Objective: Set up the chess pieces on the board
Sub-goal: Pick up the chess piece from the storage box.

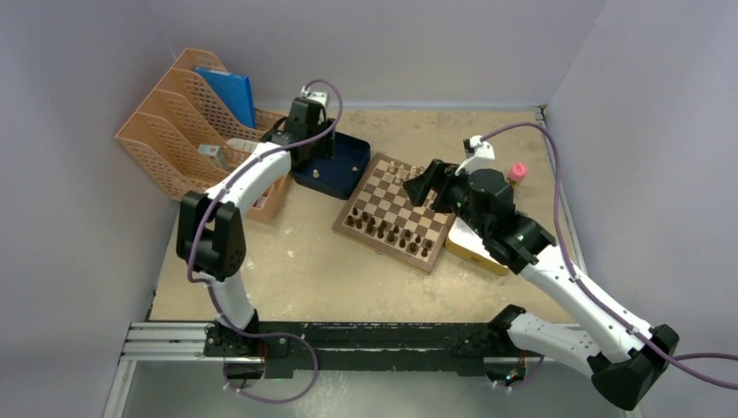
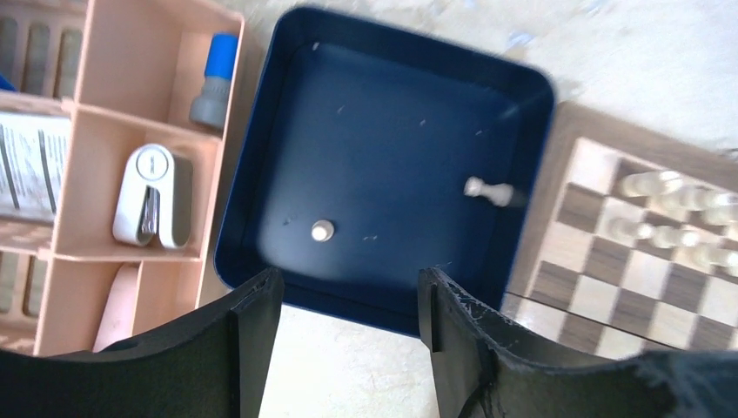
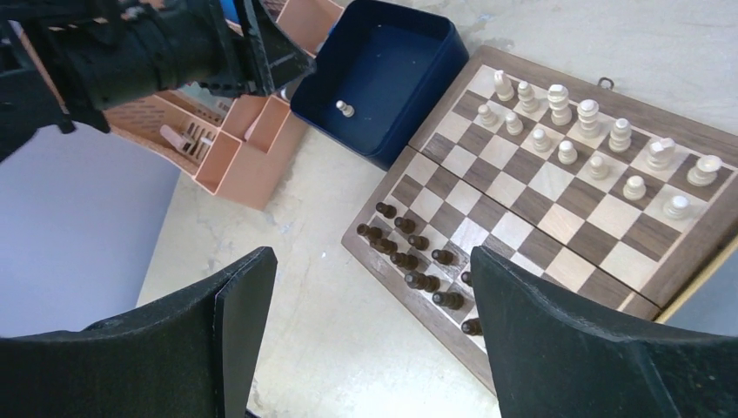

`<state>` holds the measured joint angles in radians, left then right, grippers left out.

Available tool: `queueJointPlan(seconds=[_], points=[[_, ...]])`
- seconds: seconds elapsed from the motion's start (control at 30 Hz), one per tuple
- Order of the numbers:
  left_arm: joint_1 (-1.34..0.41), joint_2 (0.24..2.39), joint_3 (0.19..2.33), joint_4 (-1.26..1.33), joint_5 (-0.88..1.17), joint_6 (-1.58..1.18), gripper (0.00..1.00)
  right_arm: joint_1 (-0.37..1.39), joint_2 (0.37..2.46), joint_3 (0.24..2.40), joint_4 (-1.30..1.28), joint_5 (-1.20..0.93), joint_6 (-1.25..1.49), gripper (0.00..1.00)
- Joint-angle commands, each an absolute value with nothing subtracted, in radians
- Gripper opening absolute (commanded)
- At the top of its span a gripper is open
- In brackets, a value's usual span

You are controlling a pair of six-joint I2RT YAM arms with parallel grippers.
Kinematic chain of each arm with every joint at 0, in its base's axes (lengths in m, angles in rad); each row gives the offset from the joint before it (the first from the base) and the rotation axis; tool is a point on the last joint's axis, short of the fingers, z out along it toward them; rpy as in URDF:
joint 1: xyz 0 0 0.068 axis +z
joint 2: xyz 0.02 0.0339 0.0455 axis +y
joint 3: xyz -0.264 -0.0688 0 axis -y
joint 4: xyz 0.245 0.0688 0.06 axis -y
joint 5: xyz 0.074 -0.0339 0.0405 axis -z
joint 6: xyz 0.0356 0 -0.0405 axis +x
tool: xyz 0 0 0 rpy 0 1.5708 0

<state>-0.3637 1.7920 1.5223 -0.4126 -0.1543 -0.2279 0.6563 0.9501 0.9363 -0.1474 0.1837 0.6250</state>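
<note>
Left wrist view: the left gripper (image 2: 348, 283) is held above the dark blue tray (image 2: 392, 104), jaws parted and empty, evidently because two light chess pieces (image 2: 322, 230) sit there, one upright, one toppled. Most are already ranked on the board (image 3: 557, 187), over which the right gripper (image 3: 372, 261) is poised, wide and empty.

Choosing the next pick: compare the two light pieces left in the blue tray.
The upright piece stands on its base, only its round top showing; the lying piece is tipped on its side. The upright piece sits in the blue tray's half away from the board; the lying piece rests close to the wall beside the board. Both are light wood and not yet on the board.
</note>
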Motion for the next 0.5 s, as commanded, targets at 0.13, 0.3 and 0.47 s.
queueJointPlan(seconds=[0.13,0.3,0.47], points=[[-0.365,1.877,1.581,-0.489,-0.258,-0.237,0.53,0.659,0.952,1.069,-0.247,0.224,0.61,0.83],[-0.365,1.933,1.587,-0.483,-0.226,-0.172,0.39,0.658,0.951,1.076,-0.243,0.163,0.564,0.82],[-0.36,2.011,1.651,-0.517,-0.242,-0.164,0.34,0.659,0.973,1.106,-0.259,0.152,0.514,0.82]])
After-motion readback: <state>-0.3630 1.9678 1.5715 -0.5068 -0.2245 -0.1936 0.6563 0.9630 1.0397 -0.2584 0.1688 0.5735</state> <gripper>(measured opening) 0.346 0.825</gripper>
